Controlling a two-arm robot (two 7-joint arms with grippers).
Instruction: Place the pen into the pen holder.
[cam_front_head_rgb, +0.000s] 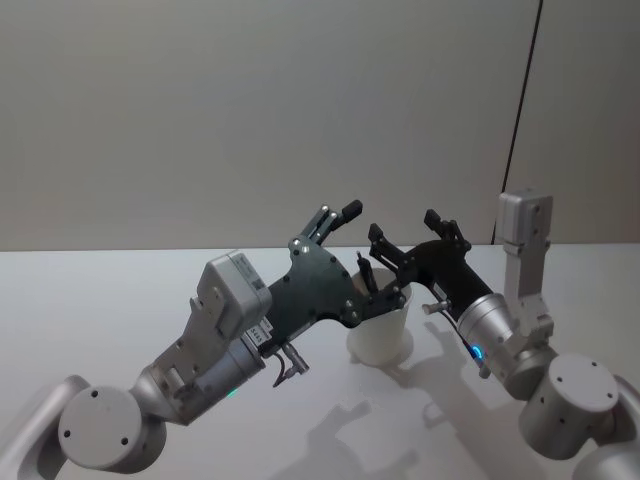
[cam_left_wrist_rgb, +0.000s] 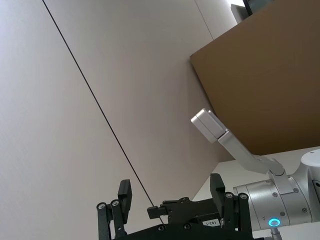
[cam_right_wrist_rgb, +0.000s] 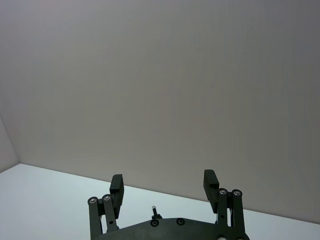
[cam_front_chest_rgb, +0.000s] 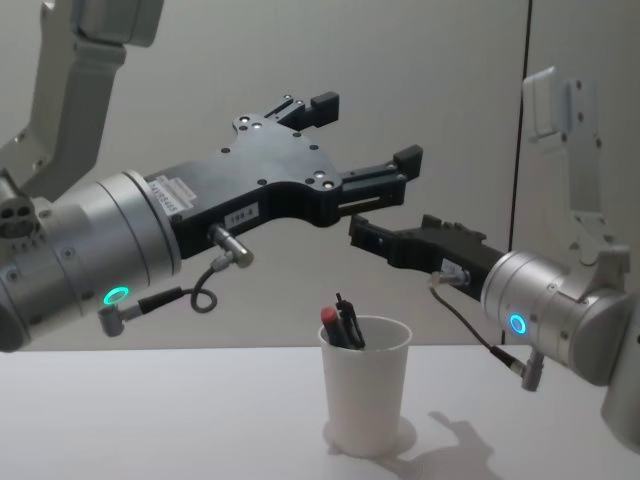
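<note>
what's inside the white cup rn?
The white paper cup on the table holds pens: dark ones plus one with a red end, tips above the rim. Their lower parts are hidden by the cup wall. Both grippers, left and right, hover open above.

Counter (cam_front_head_rgb: 120, 300): a plain white, smooth surface running up to a pale wall behind; in the chest view (cam_front_chest_rgb: 150, 420) it shows as a flat white band.
On the counter: the pen holder (cam_front_chest_rgb: 366, 385), a white paper cup standing upright on its narrower base, near the middle of the counter; seen from the head view (cam_front_head_rgb: 385, 328) too.
In the cup: dark pens and one with a red tip (cam_front_chest_rgb: 330, 318), leaning against the rim.
Shadows: soft grey shapes fall on the counter beside and in front of the cup.
</note>
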